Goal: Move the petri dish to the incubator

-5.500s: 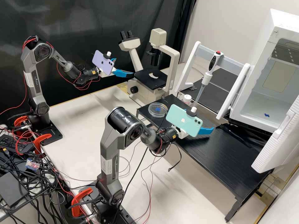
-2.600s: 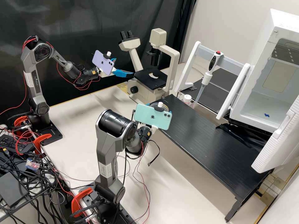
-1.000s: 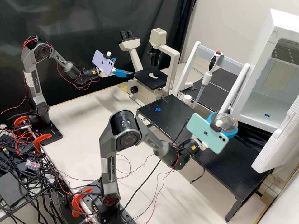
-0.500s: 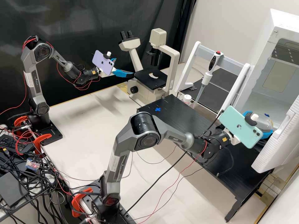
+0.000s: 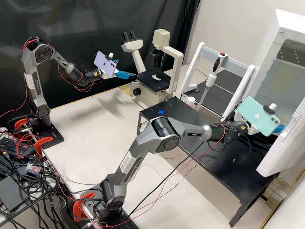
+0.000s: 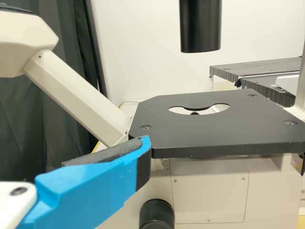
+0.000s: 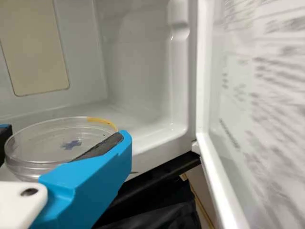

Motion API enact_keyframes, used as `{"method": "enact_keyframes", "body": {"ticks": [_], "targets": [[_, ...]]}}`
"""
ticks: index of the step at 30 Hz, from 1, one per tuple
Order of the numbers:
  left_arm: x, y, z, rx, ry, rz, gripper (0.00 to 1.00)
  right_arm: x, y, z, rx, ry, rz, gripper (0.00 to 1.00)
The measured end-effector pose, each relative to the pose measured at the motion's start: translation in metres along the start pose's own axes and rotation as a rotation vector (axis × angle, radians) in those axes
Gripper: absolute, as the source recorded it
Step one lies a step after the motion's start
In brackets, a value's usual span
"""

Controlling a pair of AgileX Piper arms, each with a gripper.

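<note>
In the high view my right gripper (image 5: pixel 279 128) is at the mouth of the white incubator (image 5: pixel 282 19), partly behind its phone. The right wrist view shows the clear petri dish (image 7: pixel 35 140) held level between the blue fingers of my right gripper (image 7: pixel 65 136). A blue mark (image 7: pixel 71 144) shows through the dish, and the incubator floor (image 7: pixel 143 124) lies beyond it. My left gripper (image 5: pixel 127 68) stands open and holds nothing, left of the microscope in the high view. In the left wrist view, one finger of my left gripper (image 6: pixel 71 143) is close before the microscope stage (image 6: pixel 205 131).
The incubator door (image 5: pixel 282 143) stands open beside the right gripper. A pipette (image 5: pixel 211 76) hangs on a white-framed stand (image 5: pixel 236 92) on its other side. The black raised table (image 5: pixel 228 165) lies under the right forearm, with a blue mark (image 5: pixel 161 112) at its far end.
My right gripper has taken the petri dish from the far end of the black table and carried it rightward to the incubator, lately farther in. The left arm has kept still.
</note>
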State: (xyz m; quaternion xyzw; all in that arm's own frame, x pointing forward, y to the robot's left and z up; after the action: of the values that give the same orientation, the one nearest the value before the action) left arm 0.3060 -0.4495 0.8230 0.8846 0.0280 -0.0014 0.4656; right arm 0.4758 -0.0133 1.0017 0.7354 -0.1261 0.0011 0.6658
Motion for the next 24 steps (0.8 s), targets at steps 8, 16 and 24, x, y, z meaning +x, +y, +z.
{"method": "enact_keyframes", "body": {"ticks": [8,16,24], "targets": [[0.0,0.0,0.0,0.0,0.0,0.0,1.0,0.024,-0.01,0.003,-0.005,-0.05,-0.025,0.0],[0.0,0.0,0.0,0.0,0.0,0.0,1.0,0.038,-0.015,0.002,-0.045,-0.049,-0.039,0.0],[0.0,0.0,0.0,0.0,0.0,0.0,1.0,0.049,-0.023,-0.002,-0.079,-0.045,-0.059,0.0]]}}
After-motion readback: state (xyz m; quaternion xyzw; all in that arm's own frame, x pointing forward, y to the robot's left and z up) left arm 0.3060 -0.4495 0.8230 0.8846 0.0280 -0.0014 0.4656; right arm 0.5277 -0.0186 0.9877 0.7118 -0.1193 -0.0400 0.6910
